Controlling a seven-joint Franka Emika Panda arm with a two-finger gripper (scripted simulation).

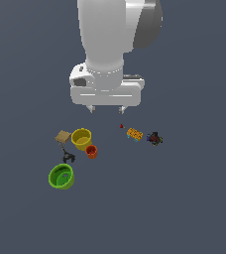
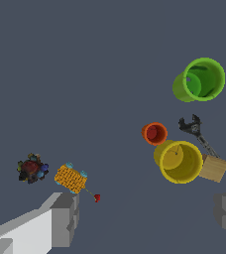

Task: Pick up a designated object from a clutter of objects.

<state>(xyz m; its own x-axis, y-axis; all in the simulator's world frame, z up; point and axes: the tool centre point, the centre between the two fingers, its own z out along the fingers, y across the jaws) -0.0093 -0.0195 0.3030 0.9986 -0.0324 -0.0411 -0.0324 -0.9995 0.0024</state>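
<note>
Gripper (image 1: pixel 105 110) hangs w/ jaws spread wide, empty, above the floor. Mustard-yellow bowl (image 1: pixel 81 138) sits upright betw. tan block (image 1: pixel 62 136) & orange-red cup (image 1: pixel 91 151), lime-green bowl (image 1: pixel 61 176) nearby.

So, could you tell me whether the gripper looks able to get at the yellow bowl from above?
Probably yes. The yellow bowl sits open-topped with nothing over it, and the gripper hangs above with fingers spread. The orange cup and tan block crowd its sides.
</note>
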